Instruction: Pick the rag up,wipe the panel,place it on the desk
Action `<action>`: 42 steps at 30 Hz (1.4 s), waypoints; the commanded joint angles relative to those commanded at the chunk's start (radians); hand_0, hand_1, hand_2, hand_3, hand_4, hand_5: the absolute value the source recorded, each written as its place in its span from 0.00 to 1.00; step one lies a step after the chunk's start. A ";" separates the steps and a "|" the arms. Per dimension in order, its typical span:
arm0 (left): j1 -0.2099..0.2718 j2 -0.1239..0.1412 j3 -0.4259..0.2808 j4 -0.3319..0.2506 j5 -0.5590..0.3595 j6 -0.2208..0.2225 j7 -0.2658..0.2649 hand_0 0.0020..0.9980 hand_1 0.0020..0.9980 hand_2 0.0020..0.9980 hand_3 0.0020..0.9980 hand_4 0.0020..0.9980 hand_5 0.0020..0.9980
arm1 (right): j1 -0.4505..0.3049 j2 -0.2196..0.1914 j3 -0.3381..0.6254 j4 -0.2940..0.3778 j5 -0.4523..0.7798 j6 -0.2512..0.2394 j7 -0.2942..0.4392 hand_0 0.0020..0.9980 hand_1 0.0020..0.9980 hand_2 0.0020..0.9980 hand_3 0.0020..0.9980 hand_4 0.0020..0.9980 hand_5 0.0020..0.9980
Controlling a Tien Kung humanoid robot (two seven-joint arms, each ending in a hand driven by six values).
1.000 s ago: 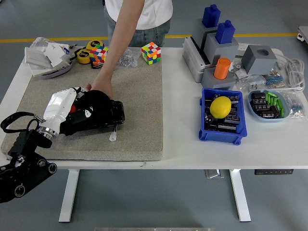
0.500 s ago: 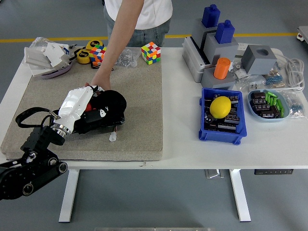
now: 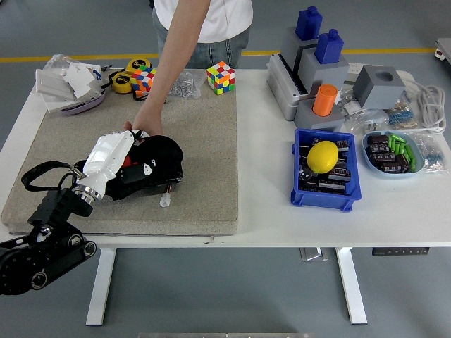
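Note:
A black rag (image 3: 162, 151) lies bunched on a flat black panel (image 3: 144, 185) on the grey felt mat (image 3: 204, 141). My left hand (image 3: 125, 153), white-shelled, comes in from the lower left and presses on the rag, its fingers curled into the cloth. A person's hand (image 3: 140, 128) reaches down from the far side and rests at the panel's far edge, right behind my hand. Rag and hand hide most of the panel. A small white piece (image 3: 165, 201) lies on the mat by the panel's front edge.
Two colour cubes (image 3: 220, 76) (image 3: 144, 79), a yellow tape measure (image 3: 122, 82) and a white-topped tray (image 3: 68, 84) line the mat's far edge. To the right stand a blue bin (image 3: 349, 195) holding a yellow ball (image 3: 323, 156), grey blocks (image 3: 310, 67) and a parts dish (image 3: 393, 151).
My left hand pushed the rag right and away across the panel, then drew it slightly back to the left. The person's hand shifted a little farther back.

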 joint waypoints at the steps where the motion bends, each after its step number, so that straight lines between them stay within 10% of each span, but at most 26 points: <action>1: 0.002 0.003 -0.003 0.000 0.001 0.000 -0.002 0.19 0.07 0.25 0.57 0.52 0.17 | 0.000 0.000 0.001 0.000 0.000 0.000 0.000 0.74 0.65 0.69 0.59 0.96 0.58; 42: 0.174 0.113 -0.269 0.058 0.060 0.000 -0.017 0.19 0.07 0.26 0.57 0.53 0.17 | -0.007 0.007 0.024 0.001 -0.005 -0.002 -0.002 0.74 0.65 0.69 0.59 0.96 0.58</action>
